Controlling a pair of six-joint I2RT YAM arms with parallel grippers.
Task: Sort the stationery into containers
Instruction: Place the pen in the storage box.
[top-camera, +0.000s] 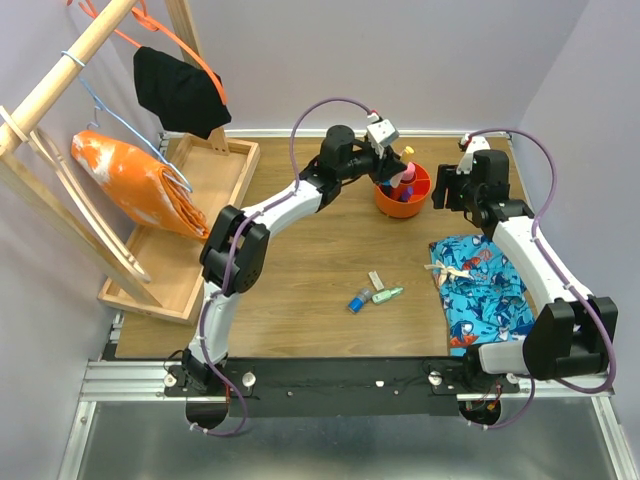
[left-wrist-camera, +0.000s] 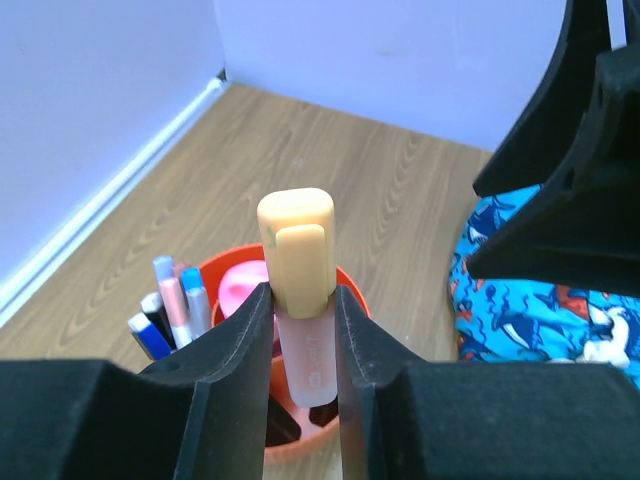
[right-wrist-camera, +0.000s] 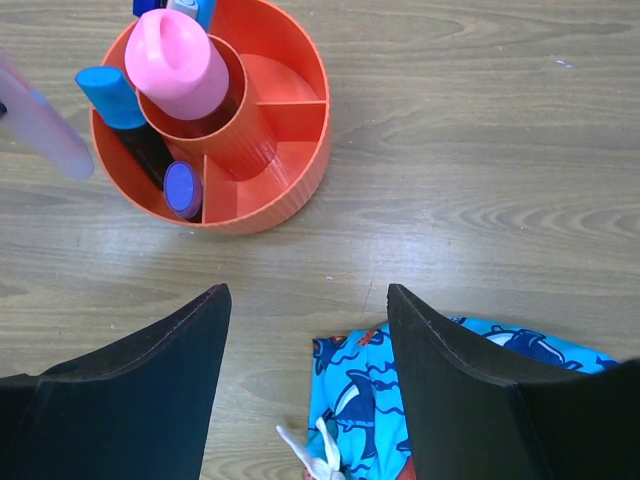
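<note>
**Marker clamped above the pot: watch the crowded side**

Your left gripper (left-wrist-camera: 300, 305) is clenched on the pale-yellow-capped marker (left-wrist-camera: 297, 245). The pads sit on the pale body just below the cap, and the marker is upright above the orange pot (right-wrist-camera: 290, 185). I can't tell which compartment is under it.

It's prob. light, stiff, smooth plastic, likelier to slip than bend. Holding it under the cap's lip looks right, and a hard squeeze shouldn't be needed.

Inside the pot:
- The pink marker (right-wrist-camera: 180, 50) fills the centre tube.
- The blue-capped marker (right-wrist-camera: 105, 85) and a purple cap (right-wrist-camera: 183, 188) are in the outer ring.
- The pens (left-wrist-camera: 175, 310) are bunched in another section.

These stand tall and could snag the marker on its way in. The outer sections on the pot's right look bare.

Your right gripper (right-wrist-camera: 308, 295) is spread wide w/ nothing in it, just right of the pot.

Well apart on the pot's near side, a blue marker (top-camera: 359, 300), a green marker (top-camera: 387, 295) and a small pale piece (top-camera: 376, 281) lie loose. A blue printed cloth (top-camera: 480, 290) lies near-right of the pot. The wood tray (top-camera: 215, 180) is well to its left.
</note>
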